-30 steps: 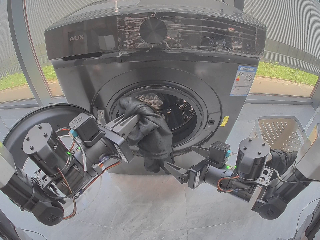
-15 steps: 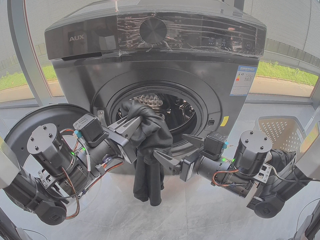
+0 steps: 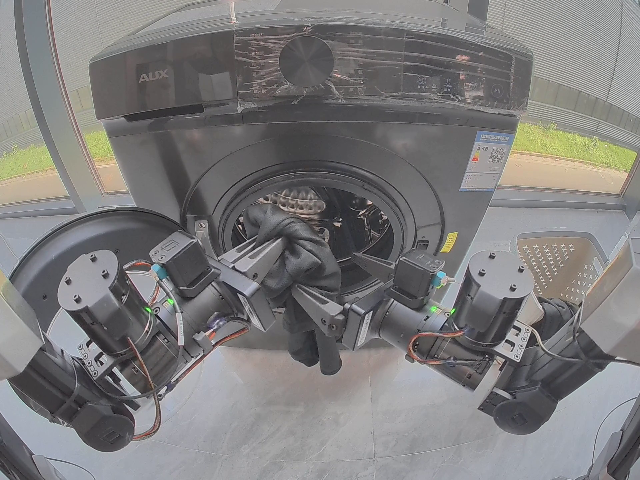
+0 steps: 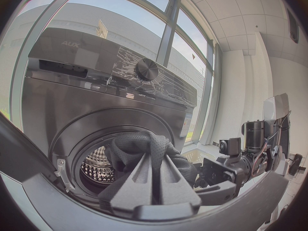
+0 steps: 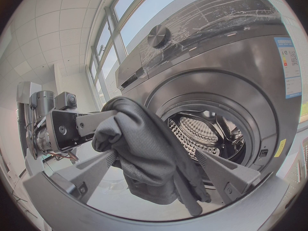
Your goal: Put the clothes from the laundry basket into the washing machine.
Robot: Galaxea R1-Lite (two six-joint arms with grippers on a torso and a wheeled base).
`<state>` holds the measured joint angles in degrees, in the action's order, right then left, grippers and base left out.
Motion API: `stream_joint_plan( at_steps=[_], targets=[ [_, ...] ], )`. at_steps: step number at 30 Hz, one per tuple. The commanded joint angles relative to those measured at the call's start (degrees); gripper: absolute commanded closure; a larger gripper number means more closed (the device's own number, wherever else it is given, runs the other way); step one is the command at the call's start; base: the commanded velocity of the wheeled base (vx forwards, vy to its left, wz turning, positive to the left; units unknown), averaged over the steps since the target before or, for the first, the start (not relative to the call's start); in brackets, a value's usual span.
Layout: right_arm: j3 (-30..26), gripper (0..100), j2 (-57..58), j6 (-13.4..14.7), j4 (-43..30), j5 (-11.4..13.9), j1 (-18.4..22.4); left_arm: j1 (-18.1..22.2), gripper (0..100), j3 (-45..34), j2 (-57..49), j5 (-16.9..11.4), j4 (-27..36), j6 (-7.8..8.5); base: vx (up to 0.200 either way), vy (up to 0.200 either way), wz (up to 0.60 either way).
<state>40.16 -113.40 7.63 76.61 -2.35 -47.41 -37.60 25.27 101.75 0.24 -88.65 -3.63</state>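
A dark grey garment (image 3: 301,261) hangs in front of the washing machine's open drum (image 3: 347,218), its tail drooping below the door rim. My left gripper (image 3: 272,248) is shut on the garment's upper bunch, its fingers pressed together over the cloth (image 4: 141,145). My right gripper (image 3: 339,287) stands open just right of it, one finger on each side of the hanging cloth (image 5: 144,145). In the right wrist view the open gripper (image 5: 154,156) frames the garment, with the left gripper (image 5: 93,121) gripping the cloth's far edge.
The washing machine (image 3: 200,141) fills the front, its round door (image 3: 60,248) swung open to the left. A pale perforated laundry basket (image 3: 563,261) stands on the floor at the right, behind my right arm. Grey tiled floor (image 3: 300,421) lies open below.
My right gripper has risen and moved left until its open fingers flank the garment. The cloth's tail hung long half a second ago and now hangs shorter. The left gripper has barely moved.
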Motion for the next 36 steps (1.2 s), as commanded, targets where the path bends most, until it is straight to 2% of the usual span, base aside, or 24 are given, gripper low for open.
stream_joint_plan(
  at_steps=[1,5,7,8,14,20,21,24,28,36],
  targets=[
    [0.36,0,-2.09,-0.07,0.03,-0.11,-0.58,-0.11,100,0.22,-0.07,0.02,-0.03,-0.15,0.000,0.000,0.00],
    [1.77,0,-3.50,0.02,0.12,-2.39,-0.67,-0.20,100,0.22,-0.24,0.02,-0.03,-0.32,0.000,0.000,0.00],
    [2.30,0,-3.50,0.02,0.21,-2.74,-0.67,-0.20,100,0.13,-0.15,0.02,-0.03,-0.32,0.000,0.000,0.00],
    [2.73,100,-3.41,0.02,0.30,-2.74,-0.58,-0.20,100,0.04,-0.07,0.02,-0.03,-0.32,0.000,0.000,0.00],
    [3.09,100,-3.06,0.02,0.30,-2.83,-0.58,-0.20,100,-0.31,0.02,-0.07,-0.03,-0.41,0.000,0.000,0.00],
    [3.00,100,-3.06,0.10,0.30,-2.92,-0.67,0.15,100,-0.75,0.02,-0.24,-0.03,-1.20,0.000,0.000,0.00],
    [3.00,100,-3.06,0.10,0.30,-2.92,-0.67,0.24,0,-0.75,-0.07,-0.33,-0.03,-1.11,0.000,0.000,0.00],
    [2.91,100,-2.88,0.10,0.30,-3.01,-0.67,0.51,0,-0.66,-0.24,-0.60,-0.03,-1.46,0.000,0.000,0.00],
    [2.91,100,-2.44,0.63,0.21,-3.36,-0.49,2.35,0,-0.22,-0.07,-0.68,0.06,-2.96,0.000,0.000,0.00],
    [2.91,100,-1.39,0.81,-0.05,-4.94,1.09,3.32,0,0.48,-0.24,-0.60,0.06,-3.13,0.000,0.000,0.00]
  ],
)
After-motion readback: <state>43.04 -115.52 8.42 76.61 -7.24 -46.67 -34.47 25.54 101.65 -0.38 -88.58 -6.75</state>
